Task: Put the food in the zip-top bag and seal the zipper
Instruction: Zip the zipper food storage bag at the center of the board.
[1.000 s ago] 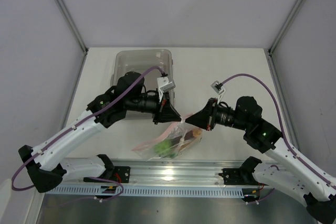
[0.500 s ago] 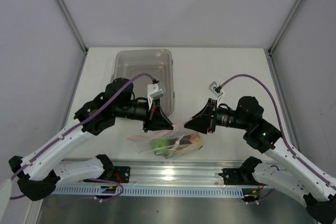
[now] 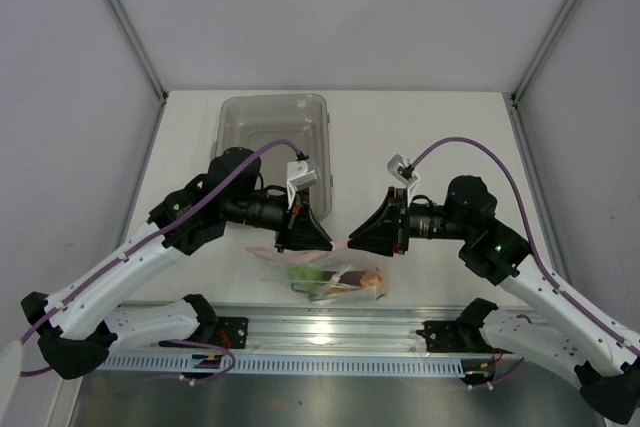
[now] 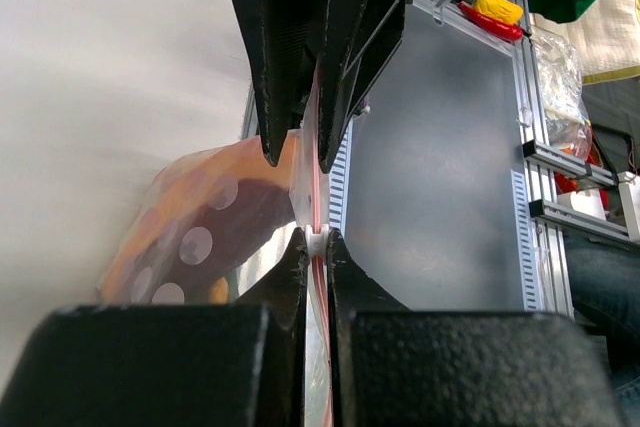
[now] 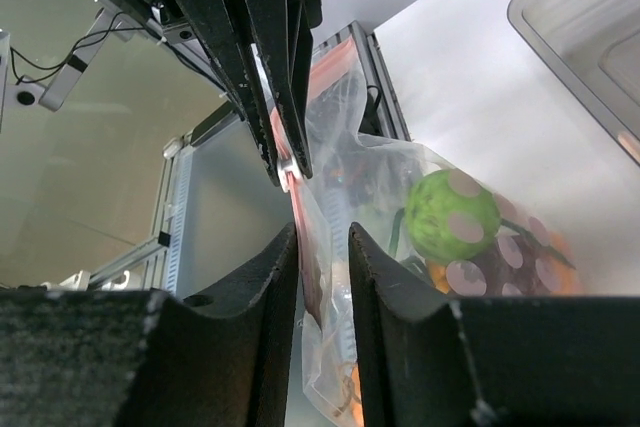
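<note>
left gripper [image 4: 315, 239] pinched tight on zipper [image 4: 318, 162] | right gripper [image 5: 320, 232] straddling bag [image 5: 345, 157] mouth | lime [image 5: 450, 215] inside bag

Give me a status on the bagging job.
Done: the food, green lime included, sits inside the zip-top bag. In hand: the left gripper pinches the zipper; the right gripper straddles it, grip unclear. Remaining: whether the zipper is fully sealed cannot be told.
</note>
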Robot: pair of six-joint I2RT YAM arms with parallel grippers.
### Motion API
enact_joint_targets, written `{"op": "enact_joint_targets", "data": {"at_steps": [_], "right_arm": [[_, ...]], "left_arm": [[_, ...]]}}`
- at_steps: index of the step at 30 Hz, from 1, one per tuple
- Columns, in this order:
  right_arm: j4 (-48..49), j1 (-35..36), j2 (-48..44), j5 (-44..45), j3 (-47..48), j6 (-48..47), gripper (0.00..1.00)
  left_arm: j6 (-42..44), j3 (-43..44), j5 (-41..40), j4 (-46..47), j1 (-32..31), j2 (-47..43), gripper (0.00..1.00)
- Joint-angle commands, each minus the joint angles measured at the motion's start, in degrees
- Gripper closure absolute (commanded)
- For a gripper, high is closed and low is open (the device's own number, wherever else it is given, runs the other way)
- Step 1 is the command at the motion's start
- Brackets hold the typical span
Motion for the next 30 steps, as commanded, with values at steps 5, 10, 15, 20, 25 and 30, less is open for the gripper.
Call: {"op": "enact_joint_targets", "data": {"at_steps": [5, 10, 15, 20, 25, 30], "right_arm": [[2.94, 0.00, 1.73, -3.36, 2.79, -0.86, 0.74], [3.29, 0.17, 2.78, -5.02, 3.06, -0.77, 0.80], [4.96, 0.26, 3.40, -6.78, 3.41, -0.24, 0.80], [4.70, 0.44, 4.37, -7.40, 4.02, -0.68, 0.84], [4.35, 0.87, 5.24, -7.14, 4.20, -0.77, 1.00], [-1.09, 1.32, 5.16, -1.54, 5.25, -3.93, 1.00]], "left_arm": [[-0.77, 0.72, 1.46, 0.55, 0.04, 0.01, 0.99], [-0.77, 0.64, 1.73, 0.73, 0.04, 0.19, 0.99], [-0.77, 0.55, 2.08, 0.99, 0.04, 0.63, 0.99], [-0.86, 0.55, 2.43, 1.25, 0.04, 0.98, 0.99], [-0.86, 0.64, 2.43, 1.17, 0.04, 0.81, 0.99], [-0.59, 0.55, 1.38, 0.38, 0.13, 0.37, 0.99]]}}
